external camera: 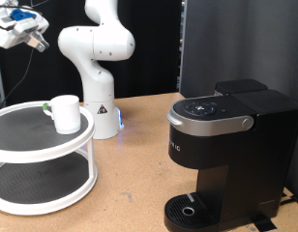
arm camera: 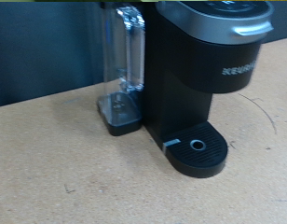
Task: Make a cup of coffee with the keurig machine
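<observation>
Looking at the exterior view, you have the gripper (external camera: 33,41) high in the top left corner, well above everything on the table. It is small and partly cut off there, so you cannot tell how far its fingers are parted, and nothing shows between them. Below it, on the exterior view's left, stands a white two-tier round shelf (external camera: 43,184), and the cup (external camera: 65,112) sits upright on its upper tier, towards that tier's right side. Something small and green (external camera: 46,106) peeks out just beside the cup; you cannot make out what it is. The white arm base (external camera: 99,92) rises behind the shelf. Well apart from the cup, on the exterior view's right, the keurig machine (external camera: 231,159) stands on the wooden table (external camera: 130,184), its grey-silver lid handle down and its round drip tray (external camera: 193,210) bare near the bottom edge.

Turning to the wrist view, you see no fingers at all, only the keurig machine (arm camera: 195,84) from the side with its brand lettering readable. Its clear water tank (arm camera: 125,51) stands against the machine's body, and the drip tray (arm camera: 199,149) holds no cup. The wooden table (arm camera: 60,159) fills the lower part, with a dark curtain behind it at the top
</observation>
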Controlling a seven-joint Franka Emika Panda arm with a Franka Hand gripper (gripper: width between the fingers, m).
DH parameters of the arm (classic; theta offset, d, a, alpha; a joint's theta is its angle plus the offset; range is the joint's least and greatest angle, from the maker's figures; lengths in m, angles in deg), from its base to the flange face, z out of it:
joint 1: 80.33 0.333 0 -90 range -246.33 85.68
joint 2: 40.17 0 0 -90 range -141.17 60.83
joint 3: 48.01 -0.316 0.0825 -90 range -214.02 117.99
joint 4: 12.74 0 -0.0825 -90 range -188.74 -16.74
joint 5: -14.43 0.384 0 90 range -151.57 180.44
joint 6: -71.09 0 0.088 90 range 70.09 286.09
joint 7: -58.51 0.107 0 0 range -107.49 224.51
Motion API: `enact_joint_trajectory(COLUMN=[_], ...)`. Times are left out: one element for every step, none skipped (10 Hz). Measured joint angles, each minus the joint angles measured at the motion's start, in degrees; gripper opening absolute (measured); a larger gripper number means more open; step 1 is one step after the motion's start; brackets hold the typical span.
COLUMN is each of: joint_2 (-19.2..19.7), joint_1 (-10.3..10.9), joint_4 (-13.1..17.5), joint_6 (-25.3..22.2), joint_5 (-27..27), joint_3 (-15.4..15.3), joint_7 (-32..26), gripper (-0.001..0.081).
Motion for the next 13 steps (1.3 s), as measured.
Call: enact_joint_trajectory(joint_2=[0.0,0.0,0.0,0.0,0.0,0.1,0.2,0.3,0.5,0.7,1.0,1.3,1.7], joint_1=[-0.1,-0.1,-0.1,-0.1,-0.2,-0.2,-0.2,-0.2,-0.2,-0.2,-0.2,-0.2,-0.2], joint_4=[-1.1,-1.9,-2.6,-3.1,-3.6,-4.1,-4.6,-5.1,-5.6,-6.1,-6.5,-6.7,-6.9], joint_6=[1.7,2.8,3.6,4.1,4.6,5.4,6.3,7.4,8.8,10.1,11.1,11.9,12.8], joint_5=[0.1,0.2,0.1,-0.1,-0.6,-1.3,-1.8,-1.8,-1.8,-1.8,-1.8,-1.8,-1.8], joint_3=[0.1,0.3,0.6,1.1,1.5,1.8,2.1,2.3,2.5,2.7,2.9,3.0,3.1], joint_7=[-0.3,-0.8,-1.4,-2.2,-3.0,-3.6,-3.9,-4.1,-4.1,-4.2,-4.4,-4.6,-4.9], gripper=[0.0004,0.0004,0.0004,0.0004,0.0004,0.0004,0.0004,0.0004,0.0004,0.0004,0.0004,0.0004,0.0004])
